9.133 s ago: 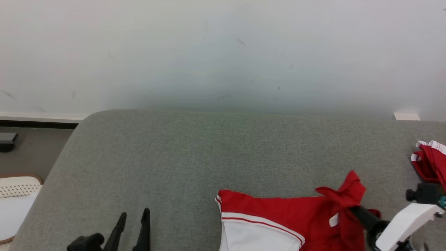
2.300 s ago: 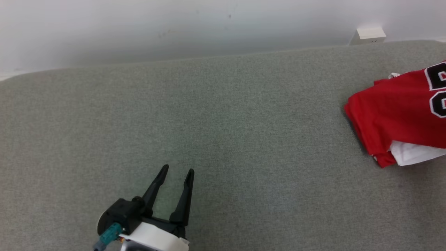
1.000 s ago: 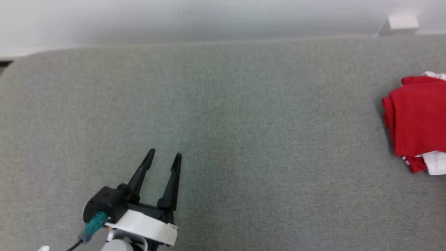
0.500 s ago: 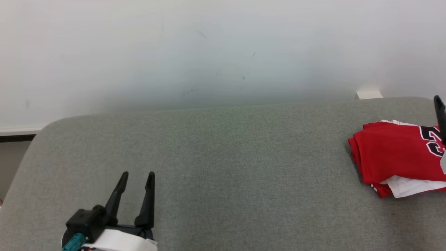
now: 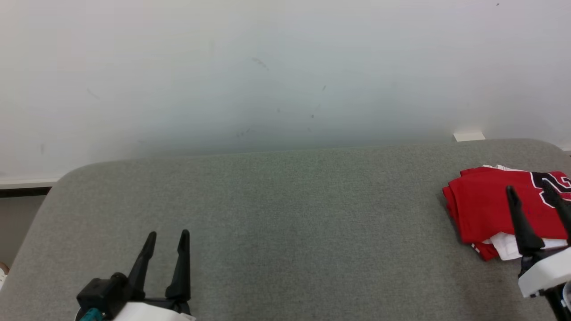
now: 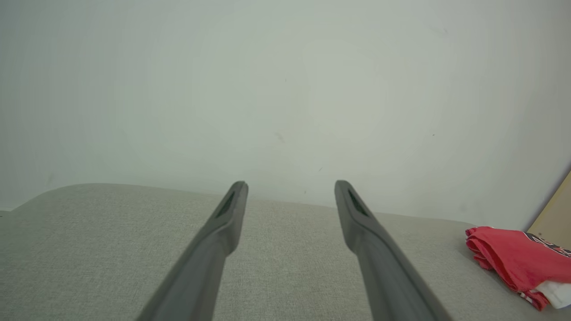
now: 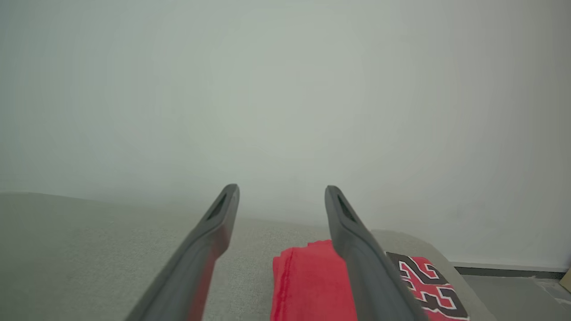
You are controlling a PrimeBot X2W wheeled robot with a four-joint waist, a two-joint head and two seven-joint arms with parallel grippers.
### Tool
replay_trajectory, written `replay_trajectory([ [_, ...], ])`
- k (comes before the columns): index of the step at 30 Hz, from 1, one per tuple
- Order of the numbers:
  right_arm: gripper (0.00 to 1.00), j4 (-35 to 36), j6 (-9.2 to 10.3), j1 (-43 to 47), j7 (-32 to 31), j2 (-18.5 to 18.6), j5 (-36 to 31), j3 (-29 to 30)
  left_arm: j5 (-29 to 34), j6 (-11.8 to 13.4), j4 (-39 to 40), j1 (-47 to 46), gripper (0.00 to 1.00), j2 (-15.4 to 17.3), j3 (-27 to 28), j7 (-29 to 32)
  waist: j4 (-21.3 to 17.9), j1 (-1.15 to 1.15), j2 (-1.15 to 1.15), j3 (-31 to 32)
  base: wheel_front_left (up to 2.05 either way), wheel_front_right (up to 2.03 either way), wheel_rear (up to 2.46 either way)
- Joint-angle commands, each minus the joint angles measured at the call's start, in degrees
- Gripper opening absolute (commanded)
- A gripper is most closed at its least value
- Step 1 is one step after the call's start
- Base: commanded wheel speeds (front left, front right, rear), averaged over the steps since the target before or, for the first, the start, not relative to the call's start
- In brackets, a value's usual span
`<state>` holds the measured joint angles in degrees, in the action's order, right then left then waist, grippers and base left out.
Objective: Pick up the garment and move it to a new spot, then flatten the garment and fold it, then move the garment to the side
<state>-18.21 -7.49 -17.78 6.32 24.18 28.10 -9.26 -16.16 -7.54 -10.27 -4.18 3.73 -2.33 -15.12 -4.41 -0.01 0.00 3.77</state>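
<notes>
The garment (image 5: 486, 211) is a red jersey with white trim and black numbers, folded into a compact stack at the right end of the grey cushion (image 5: 285, 214). It also lies at the lower right in the left wrist view (image 6: 517, 261) and between and under the fingers in the right wrist view (image 7: 308, 285). My right gripper (image 5: 531, 191) is open, raised in front of the garment's near edge and holding nothing. My left gripper (image 5: 168, 235) is open and empty at the cushion's lower left, far from the garment.
A pale wall (image 5: 267, 67) rises right behind the cushion. A small white block (image 5: 468, 135) sits at the wall's foot, back right. Floor (image 5: 18, 214) shows past the cushion's left end.
The head camera has shifted between frames. My right gripper has come into view at the lower right, in front of the folded garment. My right gripper has opened; my left gripper stays open.
</notes>
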Motion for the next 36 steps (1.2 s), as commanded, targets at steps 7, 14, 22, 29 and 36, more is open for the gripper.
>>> replay_trajectory([
  [7, 1.0, 5.4, 0.02, 10.2, 3.5, -7.0, -4.5, 4.2, 0.0, 0.1, -1.4, 1.9, 1.0, -0.4, 1.6, 0.0, 0.6, 0.01, 0.0, 0.7, 0.0, 0.0, 0.0],
  [14, 1.0, 6.4, 0.02, 15.2, 5.8, -12.8, -5.9, 7.5, 0.3, 0.1, -2.2, 3.4, 1.0, -0.6, 2.0, 0.0, 0.8, 0.01, 0.0, 1.2, 0.0, 0.0, 0.0],
  [22, 1.0, 5.8, 0.02, 15.6, 7.4, -13.7, -5.4, 6.2, 1.0, 0.1, -2.8, 3.5, 1.0, -0.7, 1.8, 0.0, 0.6, 0.01, 0.0, 0.9, 0.0, 0.0, 0.0],
  [29, 1.0, 4.0, 0.02, 14.5, 7.9, -13.9, -5.3, 4.8, 1.1, 0.1, -3.5, 2.8, 1.0, -0.7, 1.2, 0.0, 1.1, 0.01, 0.0, 0.6, 0.0, 0.0, 0.0],
  [36, 1.0, 2.7, 0.02, 14.1, 8.3, -13.6, -6.3, 4.4, 2.0, 0.4, -3.3, 2.5, 1.0, -0.7, 0.6, 0.0, 1.4, 0.01, 0.0, 0.7, 0.0, 0.0, 0.0],
])
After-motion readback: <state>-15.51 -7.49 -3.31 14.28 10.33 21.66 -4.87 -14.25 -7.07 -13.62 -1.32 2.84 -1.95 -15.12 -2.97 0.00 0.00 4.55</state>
